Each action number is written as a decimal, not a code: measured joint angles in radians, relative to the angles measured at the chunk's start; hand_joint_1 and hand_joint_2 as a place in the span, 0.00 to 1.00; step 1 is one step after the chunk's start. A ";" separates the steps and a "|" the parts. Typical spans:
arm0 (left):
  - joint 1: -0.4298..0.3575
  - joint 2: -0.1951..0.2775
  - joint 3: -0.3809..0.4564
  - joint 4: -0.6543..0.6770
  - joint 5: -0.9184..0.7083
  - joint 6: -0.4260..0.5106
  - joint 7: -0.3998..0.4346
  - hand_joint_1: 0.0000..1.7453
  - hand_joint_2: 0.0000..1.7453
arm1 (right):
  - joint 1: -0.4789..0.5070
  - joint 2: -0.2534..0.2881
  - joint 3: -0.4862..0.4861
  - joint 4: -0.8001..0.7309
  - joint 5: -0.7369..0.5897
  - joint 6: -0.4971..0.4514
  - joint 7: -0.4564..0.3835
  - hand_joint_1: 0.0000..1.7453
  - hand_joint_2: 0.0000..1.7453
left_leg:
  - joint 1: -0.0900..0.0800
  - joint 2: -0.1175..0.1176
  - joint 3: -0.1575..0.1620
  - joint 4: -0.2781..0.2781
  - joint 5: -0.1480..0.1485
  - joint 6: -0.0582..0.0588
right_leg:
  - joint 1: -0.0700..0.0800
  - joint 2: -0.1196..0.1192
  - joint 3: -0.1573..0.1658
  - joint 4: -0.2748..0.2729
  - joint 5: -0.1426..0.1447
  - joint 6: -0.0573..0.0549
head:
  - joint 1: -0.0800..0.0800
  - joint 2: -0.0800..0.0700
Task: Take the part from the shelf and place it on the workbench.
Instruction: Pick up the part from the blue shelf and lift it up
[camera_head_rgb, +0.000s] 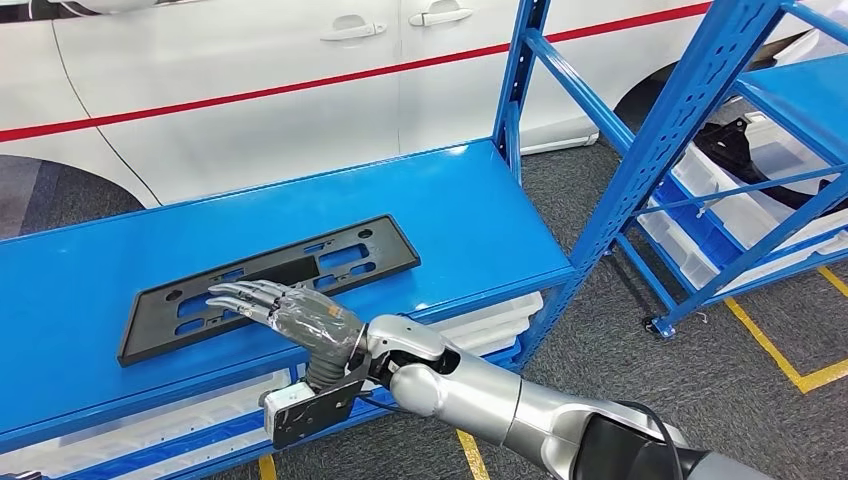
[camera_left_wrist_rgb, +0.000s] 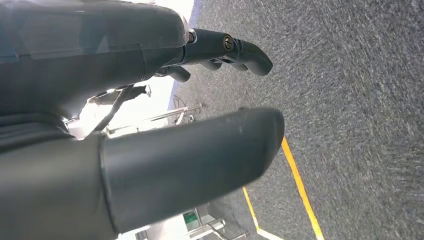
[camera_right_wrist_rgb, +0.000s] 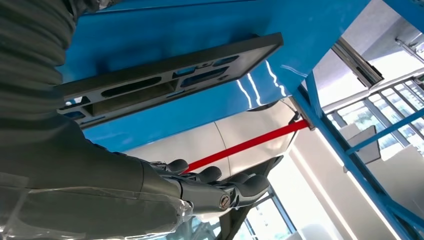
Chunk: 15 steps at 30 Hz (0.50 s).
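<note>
Head view: part lies flat under right fingers.

Bare blue shelf beside part, upright behind.

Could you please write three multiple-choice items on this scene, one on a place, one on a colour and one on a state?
1. Where does the black part lie?
A. flat on the blue shelf top
B. on the carpet
C. in a white bin

2. What colour is the stripe along the white car?
A. green
B. red
C. yellow

3. How is the right robot hand?
A. lifting the part clear of the surface
B. fingers stretched out over the part's near edge
C. hanging beside the robot's body

Answers: 1 A, the part lies flat on the blue top. 2 B, a red line crosses the doors. 3 B, its fingers lie extended over the near edge while the part lies flat.
</note>
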 joint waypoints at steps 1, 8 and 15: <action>0.000 0.000 0.000 0.000 0.000 0.000 0.000 0.00 0.00 | -0.001 0.001 0.002 0.003 0.000 0.000 0.000 0.00 1.00 | 0.000 0.000 0.000 0.000 0.000 0.000 | 0.000 0.000 0.000 0.000 0.000 0.000 | 0.000 0.000; 0.000 0.000 -0.003 0.000 0.001 -0.016 -0.004 0.00 0.00 | -0.042 0.035 0.033 0.051 0.051 -0.031 0.043 0.00 1.00 | 0.000 0.000 0.000 0.000 0.000 0.000 | 0.000 0.000 -0.001 0.002 -0.001 0.000 | 0.000 0.000; -0.002 -0.001 -0.008 0.000 -0.007 -0.047 -0.024 0.00 0.00 | -0.155 0.130 0.074 0.217 0.262 -0.193 0.135 0.00 1.00 | 0.001 0.001 0.000 0.000 0.001 -0.001 | 0.000 0.001 -0.002 0.004 -0.001 0.000 | 0.000 0.000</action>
